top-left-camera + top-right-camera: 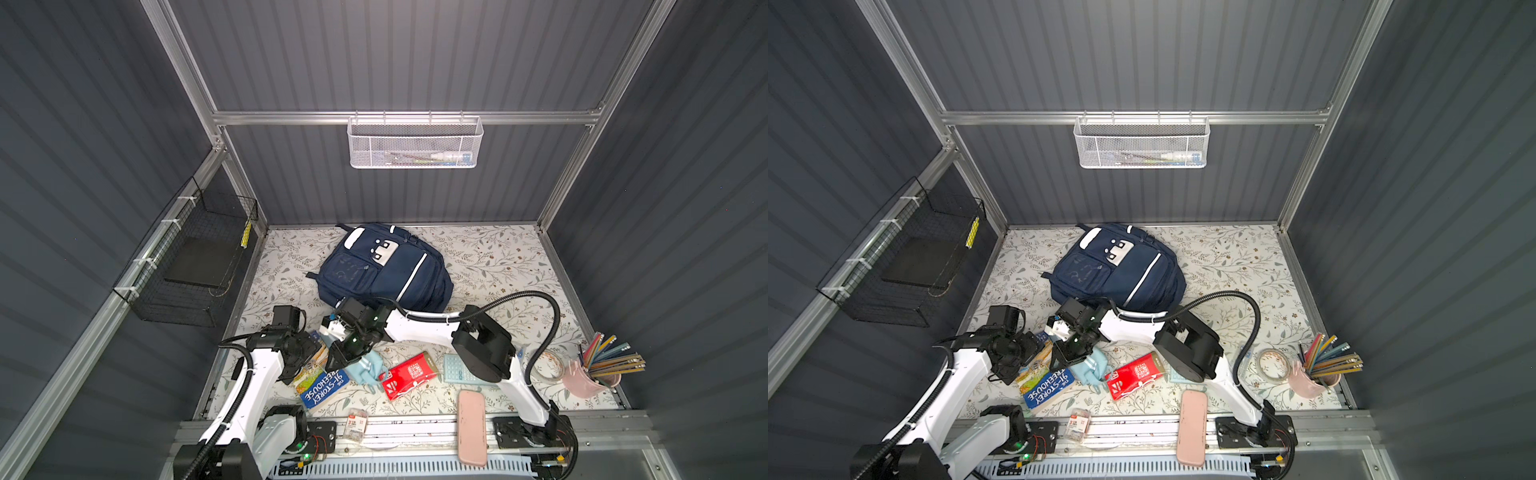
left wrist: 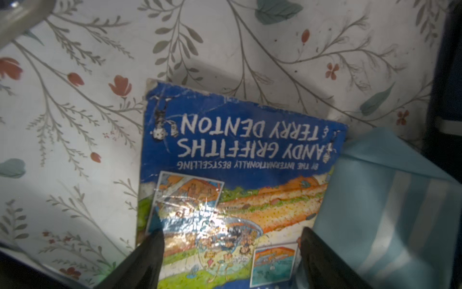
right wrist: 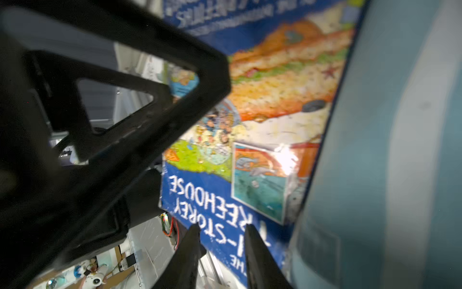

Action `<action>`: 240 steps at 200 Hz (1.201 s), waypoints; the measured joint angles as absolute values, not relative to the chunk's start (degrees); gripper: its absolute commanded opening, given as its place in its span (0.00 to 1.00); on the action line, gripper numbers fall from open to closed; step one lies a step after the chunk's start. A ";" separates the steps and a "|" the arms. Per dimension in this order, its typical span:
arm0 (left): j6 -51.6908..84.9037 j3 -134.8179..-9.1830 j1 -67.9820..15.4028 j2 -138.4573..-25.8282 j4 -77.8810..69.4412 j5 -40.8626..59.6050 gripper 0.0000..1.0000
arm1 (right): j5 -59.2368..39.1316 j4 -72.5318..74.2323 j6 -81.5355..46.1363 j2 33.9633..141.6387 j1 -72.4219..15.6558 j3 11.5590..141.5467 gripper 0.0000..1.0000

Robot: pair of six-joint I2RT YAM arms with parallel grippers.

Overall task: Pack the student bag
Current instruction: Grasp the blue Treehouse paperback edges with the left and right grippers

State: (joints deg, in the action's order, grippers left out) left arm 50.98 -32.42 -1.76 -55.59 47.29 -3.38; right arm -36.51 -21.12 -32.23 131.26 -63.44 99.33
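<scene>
Both claws are gathered over one article, a worn blue paperback book (image 2: 237,162), not over the student bag (image 1: 384,268). The bag lies flat on the floral cloth (image 2: 75,125) beyond both claws, just past the right wrist and not far from the left claw. Whether any pocket is unzipped cannot be told from the top views. Left claw (image 2: 232,231): jaws spread wide, one finger near each side edge of the cover, apparently set to span the book's width for a lift. Right claw (image 3: 222,227): fingers drawn close with a narrow gap, tips over the title end of the book; whether they pinch the cover cannot be told. A pale blue pouch (image 2: 390,212) lies against the book beside one left-claw finger and, in my judgement, crowds that finger's descent
</scene>
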 measured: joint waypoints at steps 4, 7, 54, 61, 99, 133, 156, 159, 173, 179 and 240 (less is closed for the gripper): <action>51.53 -31.73 -1.76 -55.46 46.78 -3.33 0.86 | -36.16 -21.67 -32.84 131.61 -63.42 99.57 0.36; 51.79 -31.40 -1.76 -55.31 46.41 -3.44 0.86 | -36.21 -21.76 -33.04 131.74 -63.33 99.68 0.36; 55.79 -30.00 -1.65 -55.40 42.11 -2.59 0.86 | -29.47 -26.41 -35.88 131.74 -61.84 101.86 0.49; 56.29 -29.80 -1.48 -55.37 41.78 -2.46 0.84 | -28.67 -27.40 -35.94 131.81 -61.67 102.15 0.51; 57.71 -29.04 -1.39 -56.05 36.21 -1.65 0.69 | -27.33 -29.47 -35.97 132.07 -61.17 102.96 0.62; 59.00 -26.68 -1.02 -56.10 27.86 0.32 0.57 | -30.22 -30.61 -35.94 135.83 -61.43 107.90 0.66; 60.03 -24.77 -0.64 -55.64 22.83 1.74 0.53 | -32.58 -32.42 -36.75 137.71 -60.84 110.98 0.70; 60.29 -24.51 -0.67 -55.55 22.20 2.17 0.53 | -33.04 -32.40 -37.12 137.84 -60.75 111.04 0.71; 60.99 -23.31 -0.69 -55.29 19.49 4.14 0.53 | -35.48 -31.18 -38.68 138.04 -60.12 110.74 0.72; 61.14 -23.05 -0.69 -55.24 18.70 4.58 0.53 | -36.64 -29.93 -39.68 138.06 -59.83 110.19 0.73; 55.33 -27.18 -1.21 -55.22 24.93 -0.21 0.78 | -34.37 -25.02 -44.91 137.78 -59.68 108.66 0.71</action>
